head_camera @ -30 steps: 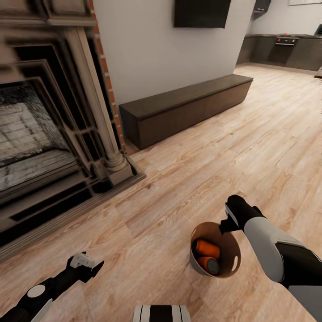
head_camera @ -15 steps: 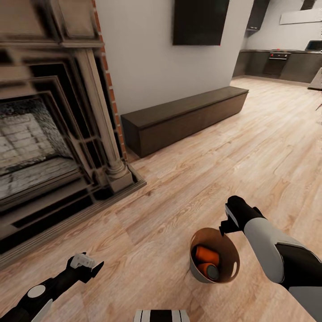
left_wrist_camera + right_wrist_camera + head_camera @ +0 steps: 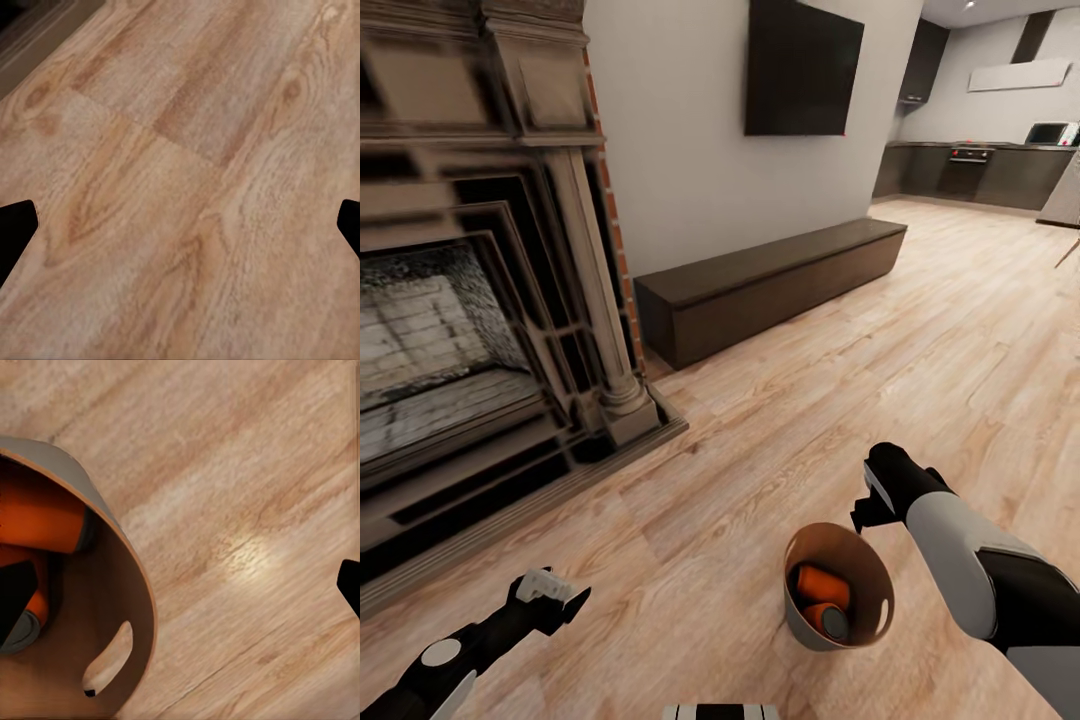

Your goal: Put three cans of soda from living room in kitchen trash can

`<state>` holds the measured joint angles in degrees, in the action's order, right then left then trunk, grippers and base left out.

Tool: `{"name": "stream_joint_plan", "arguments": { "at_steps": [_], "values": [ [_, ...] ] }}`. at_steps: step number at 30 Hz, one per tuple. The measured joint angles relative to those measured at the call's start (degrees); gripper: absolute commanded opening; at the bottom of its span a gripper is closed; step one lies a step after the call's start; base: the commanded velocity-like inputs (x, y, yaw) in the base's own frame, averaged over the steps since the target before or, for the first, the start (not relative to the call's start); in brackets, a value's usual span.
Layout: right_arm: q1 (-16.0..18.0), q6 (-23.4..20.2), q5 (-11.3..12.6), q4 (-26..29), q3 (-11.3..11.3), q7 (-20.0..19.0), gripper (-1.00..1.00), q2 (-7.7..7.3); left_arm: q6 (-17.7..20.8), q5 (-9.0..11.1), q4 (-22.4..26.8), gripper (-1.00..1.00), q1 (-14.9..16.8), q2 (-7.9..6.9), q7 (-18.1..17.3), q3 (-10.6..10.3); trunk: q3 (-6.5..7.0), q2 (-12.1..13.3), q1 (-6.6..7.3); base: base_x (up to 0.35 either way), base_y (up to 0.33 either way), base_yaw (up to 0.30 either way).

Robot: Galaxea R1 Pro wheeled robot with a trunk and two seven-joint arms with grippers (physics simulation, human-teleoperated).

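The tash can (image 3: pixel 805 628), a grey tapered bin with a brown inside, stands on the wood floor of the living room. Two orange cans of soda (image 3: pixel 822 583) (image 3: pixel 828 620) lie inside it; I cannot make out a third. My right gripper (image 3: pixel 865 510) hangs open at the bin's far rim. In the right wrist view its fingers are above the bin, one over the cans (image 3: pixel 37 514), one over the floor. My left gripper (image 3: pixel 560 595) is open and empty above bare floor, as the left wrist view (image 3: pixel 180 225) also shows.
A dark carved fireplace (image 3: pixel 480 300) with a raised hearth fills the left. A long dark low bench (image 3: pixel 770 285) runs along the wall under a black TV (image 3: pixel 803 70). Open wood floor leads right toward the kitchen cabinets (image 3: pixel 980 175).
The camera has tilted upward, so more of the TV and kitchen shows. Both arms keep about the same places in the view, while the bin has shifted slightly down.
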<state>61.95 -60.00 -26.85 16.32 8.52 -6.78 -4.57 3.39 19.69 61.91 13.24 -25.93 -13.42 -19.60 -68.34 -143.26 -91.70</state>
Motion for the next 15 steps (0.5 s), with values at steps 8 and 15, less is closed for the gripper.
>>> {"name": "stream_joint_plan", "arguments": {
  "at_steps": [8, 15],
  "values": [
    [-0.5, 0.0, 0.0, 0.0, 0.0, 0.0, 1.00, 0.13, 0.0, 0.1, -1.4, 1.00, 0.0, 0.08, 0.0, 0.0, 1.48, 2.8, 1.56, 0.000, 0.000, 0.000],
    [-2.2, 0.0, 0.0, 0.2, 0.0, 0.0, 1.00, 0.45, 0.0, 0.1, -1.7, 1.00, 0.0, 0.10, 0.0, 0.0, 2.74, 5.6, 3.10, 0.000, 0.000, 0.000]
  ]
}}
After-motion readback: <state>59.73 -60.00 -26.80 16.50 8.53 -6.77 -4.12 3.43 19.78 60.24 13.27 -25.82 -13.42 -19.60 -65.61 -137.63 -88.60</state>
